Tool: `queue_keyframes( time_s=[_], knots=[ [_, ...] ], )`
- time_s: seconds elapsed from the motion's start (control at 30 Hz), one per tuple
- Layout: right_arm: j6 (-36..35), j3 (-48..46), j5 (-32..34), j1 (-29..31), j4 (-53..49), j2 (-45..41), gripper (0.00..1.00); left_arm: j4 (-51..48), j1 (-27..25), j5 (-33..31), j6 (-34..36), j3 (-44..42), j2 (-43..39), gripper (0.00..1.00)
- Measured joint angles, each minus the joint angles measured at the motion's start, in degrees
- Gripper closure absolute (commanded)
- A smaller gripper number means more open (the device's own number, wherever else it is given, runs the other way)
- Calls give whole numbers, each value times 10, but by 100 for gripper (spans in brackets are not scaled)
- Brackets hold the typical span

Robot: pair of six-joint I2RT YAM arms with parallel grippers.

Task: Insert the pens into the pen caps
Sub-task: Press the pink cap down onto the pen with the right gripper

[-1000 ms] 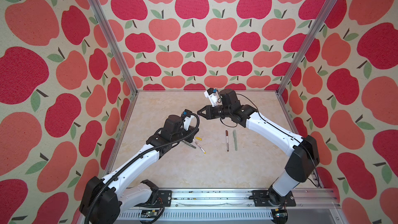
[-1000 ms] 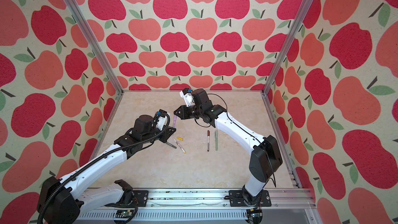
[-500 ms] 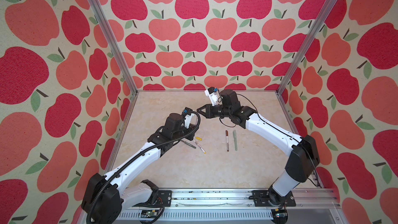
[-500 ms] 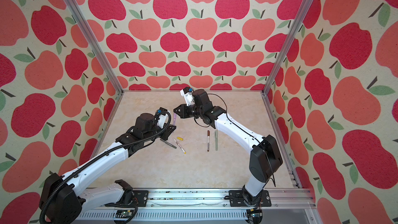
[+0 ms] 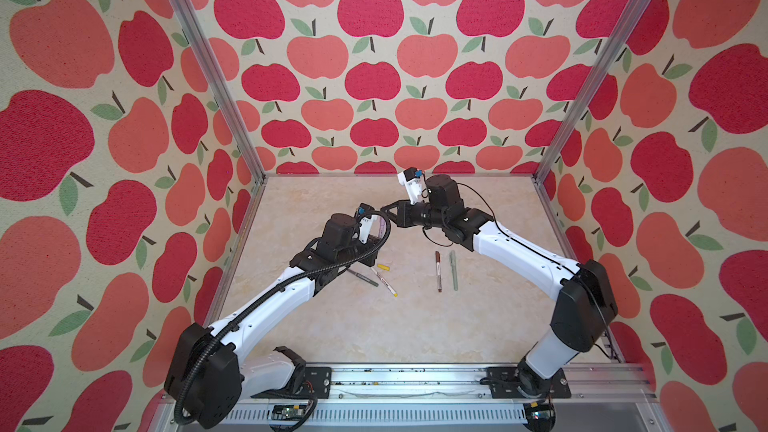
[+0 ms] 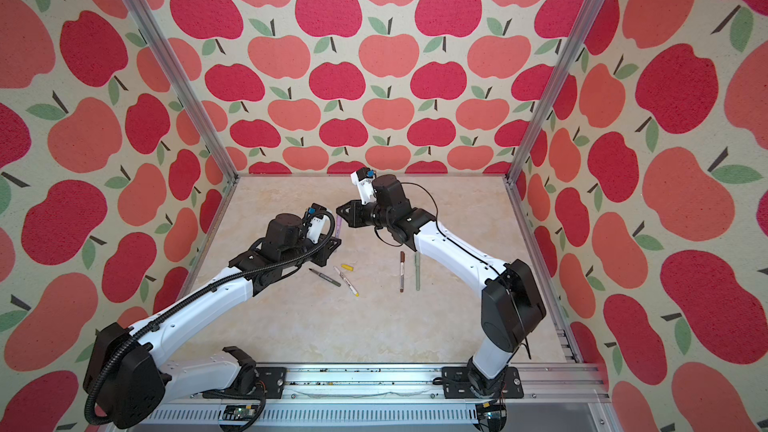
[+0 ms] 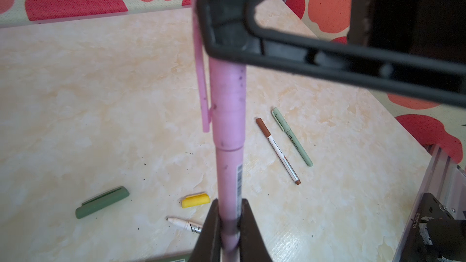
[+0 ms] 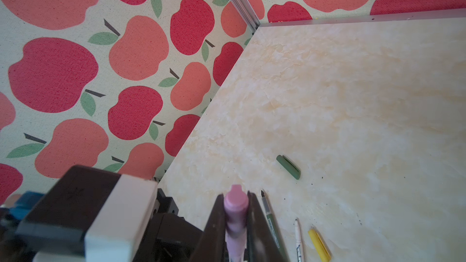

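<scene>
no wording clear enough to read
the pink pen (image 7: 228, 172) carries a barcode (image 7: 239, 187) on its barrel; the brown-capped pen (image 7: 280, 151), the pale green pen (image 7: 293, 138) and the white pen (image 7: 185, 223) bear dark print too small to read; a black part (image 7: 433, 205) shows a blurred row of digits.

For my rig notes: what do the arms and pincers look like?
White shells, black joints on both. A ribbed black hose runs along the left arm; a thin black cable along the right arm. Tapered black left pincer and right pincer.
</scene>
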Motion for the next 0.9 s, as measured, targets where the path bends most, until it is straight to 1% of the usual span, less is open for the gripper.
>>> queue_keyframes(
  time_s=[0.73,0.9],
  knots=[
    [28,-32,9,0,66,-2,92,0,19,13,15,6,7,100],
    [29,-32,9,0,65,-2,89,0,20,17,14,6,7,100]
  ],
)
